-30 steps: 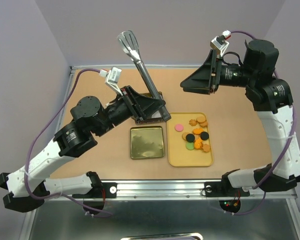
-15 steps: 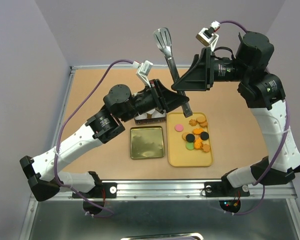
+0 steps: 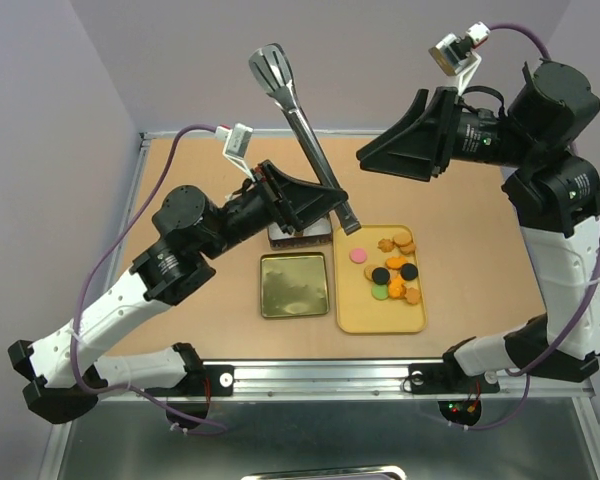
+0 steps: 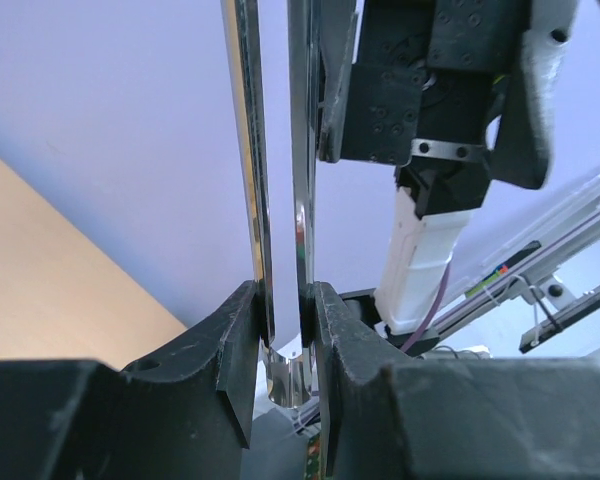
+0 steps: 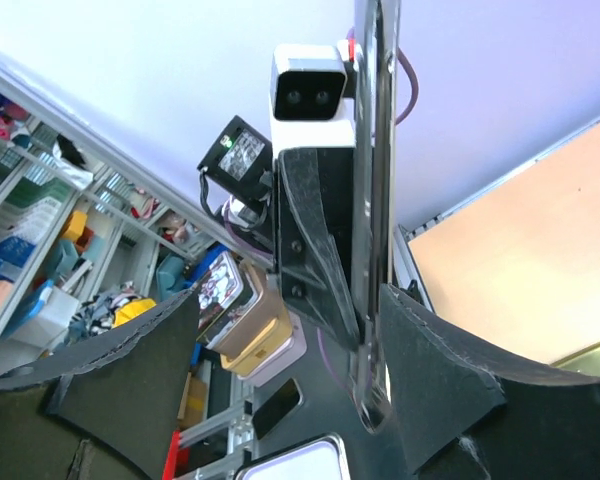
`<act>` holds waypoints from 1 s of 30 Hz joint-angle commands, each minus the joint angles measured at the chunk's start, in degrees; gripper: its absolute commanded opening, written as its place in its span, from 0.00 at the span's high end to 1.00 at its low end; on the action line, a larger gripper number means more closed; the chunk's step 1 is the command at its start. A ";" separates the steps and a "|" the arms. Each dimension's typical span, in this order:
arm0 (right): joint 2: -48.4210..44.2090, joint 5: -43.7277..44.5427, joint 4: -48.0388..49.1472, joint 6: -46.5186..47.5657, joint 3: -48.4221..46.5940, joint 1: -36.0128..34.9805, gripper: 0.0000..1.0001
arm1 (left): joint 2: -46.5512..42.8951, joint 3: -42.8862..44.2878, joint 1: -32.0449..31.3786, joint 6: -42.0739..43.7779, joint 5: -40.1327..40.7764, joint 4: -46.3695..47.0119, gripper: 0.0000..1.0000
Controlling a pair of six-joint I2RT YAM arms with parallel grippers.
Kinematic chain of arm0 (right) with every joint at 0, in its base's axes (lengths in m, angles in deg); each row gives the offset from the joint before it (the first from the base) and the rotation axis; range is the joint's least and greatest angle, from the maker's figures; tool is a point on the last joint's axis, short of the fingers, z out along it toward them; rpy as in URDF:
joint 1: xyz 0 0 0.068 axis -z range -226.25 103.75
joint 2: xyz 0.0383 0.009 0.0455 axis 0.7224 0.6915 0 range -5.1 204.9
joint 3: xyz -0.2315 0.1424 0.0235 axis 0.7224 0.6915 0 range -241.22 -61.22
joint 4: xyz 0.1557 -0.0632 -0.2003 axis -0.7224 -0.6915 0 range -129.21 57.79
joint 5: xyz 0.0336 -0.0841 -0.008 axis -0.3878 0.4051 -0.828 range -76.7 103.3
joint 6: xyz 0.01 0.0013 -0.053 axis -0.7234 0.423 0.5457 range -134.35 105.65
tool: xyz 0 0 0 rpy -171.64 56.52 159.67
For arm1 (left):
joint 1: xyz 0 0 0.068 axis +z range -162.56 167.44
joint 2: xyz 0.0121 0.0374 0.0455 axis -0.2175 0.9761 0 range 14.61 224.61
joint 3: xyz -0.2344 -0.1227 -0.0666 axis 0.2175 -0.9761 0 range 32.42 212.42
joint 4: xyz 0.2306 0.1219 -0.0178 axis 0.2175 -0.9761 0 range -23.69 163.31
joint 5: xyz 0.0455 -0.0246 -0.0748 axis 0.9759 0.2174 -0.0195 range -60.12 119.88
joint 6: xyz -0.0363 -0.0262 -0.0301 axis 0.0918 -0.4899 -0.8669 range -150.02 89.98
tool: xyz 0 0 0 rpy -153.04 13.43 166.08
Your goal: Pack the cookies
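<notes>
My left pincer point(image 4: 283, 310) is clamped on the metal tongs point(image 3: 298, 115), gripping near their hinged end, and the scoop ends slant up above the table. My right pincer point(image 3: 372, 160) hangs high, fingers spread, nothing in it. The cookies point(image 3: 392, 268) lie bunched on the yellow tray point(image 3: 380, 318), just beside the gold tin point(image 3: 294, 285).

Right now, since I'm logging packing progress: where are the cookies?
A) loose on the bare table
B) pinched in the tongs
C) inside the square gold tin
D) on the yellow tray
D: the cookies all lie on the yellow tray; the square gold tin beside it holds none, and the tongs in the left claw carry nothing.
</notes>
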 commanded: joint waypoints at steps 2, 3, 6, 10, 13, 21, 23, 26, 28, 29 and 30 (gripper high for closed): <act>-0.64 1.13 3.02 0.83 -1.27 -0.20 0.23 | -1.43 0.51 -0.10 -0.81 -0.22 4.45 1.00; -0.64 1.05 3.02 0.75 -0.84 -0.20 0.23 | -0.91 0.77 -0.10 -0.90 -0.75 4.80 1.00; -0.11 0.78 3.10 0.83 0.13 -0.64 0.21 | 1.28 2.44 -0.54 -0.64 -1.81 4.81 1.00; 0.76 1.13 3.02 1.62 -0.13 -1.08 0.20 | 4.54 5.08 -1.68 0.06 -2.42 6.12 1.00; 0.50 2.09 2.93 1.97 0.48 -1.08 0.20 | 6.03 5.70 -2.13 0.15 -3.21 8.32 1.00; -3.89 7.29 2.93 4.00 6.64 -1.17 0.20 | 4.55 6.49 -2.92 0.24 -2.52 9.38 1.00; -4.51 8.16 3.10 4.00 7.69 -1.08 0.20 | 3.84 5.88 -3.44 0.15 -1.55 9.55 1.00; -5.12 8.60 3.81 3.65 8.40 -1.08 0.20 | 2.70 5.44 -4.32 0.24 -0.49 9.38 1.00; -5.38 9.13 4.59 3.29 9.01 -1.17 0.20 | 2.44 5.43 -5.02 0.42 0.21 8.24 1.00; -5.65 9.22 5.29 2.95 9.10 -1.08 0.20 | 2.35 5.52 -5.29 0.59 1.08 7.54 1.00; -5.74 9.48 5.65 2.68 9.19 -1.08 0.20 | 2.35 5.52 -5.46 0.68 1.44 6.92 1.00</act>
